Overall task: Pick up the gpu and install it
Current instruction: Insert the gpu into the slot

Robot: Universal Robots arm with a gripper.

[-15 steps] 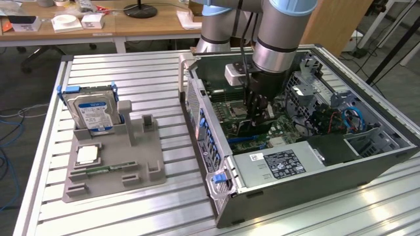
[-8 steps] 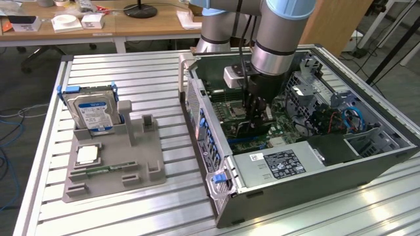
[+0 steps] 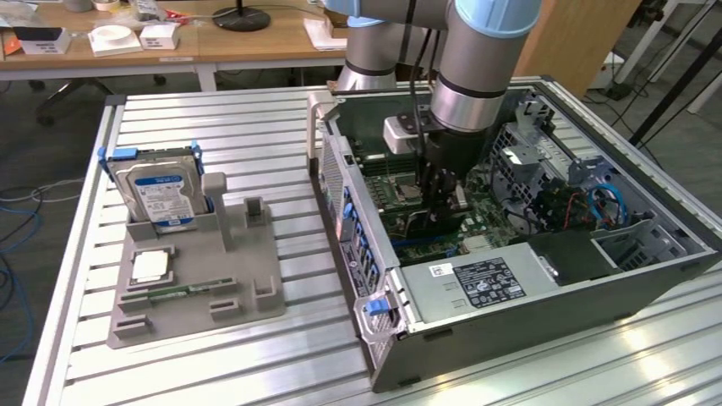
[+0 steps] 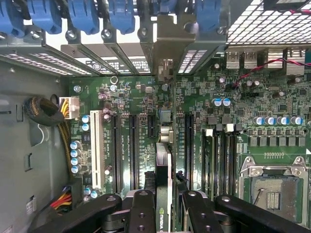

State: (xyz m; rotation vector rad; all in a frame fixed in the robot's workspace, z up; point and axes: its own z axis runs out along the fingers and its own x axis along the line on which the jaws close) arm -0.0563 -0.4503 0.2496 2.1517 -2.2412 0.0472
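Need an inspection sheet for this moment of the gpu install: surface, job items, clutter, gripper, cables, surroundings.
Surface: ribbed aluminium table carrying the open computer case.
Job's things: gpu held edge-on over the motherboard, its bracket up at the rear slot openings.
Clutter: grey fixture holding a blue-labelled hard drive.
Gripper: gripper shut on the gpu, inside the case.
Cables: yellow and red bundle beside the board.
Surroundings: wooden desk behind the table.

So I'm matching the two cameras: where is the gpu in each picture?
Exterior view: the gpu is inside the open computer case, under the arm, above the green motherboard.
Wrist view: the gpu stands edge-on between the fingers, over the slots.
Shared landmark: the motherboard.
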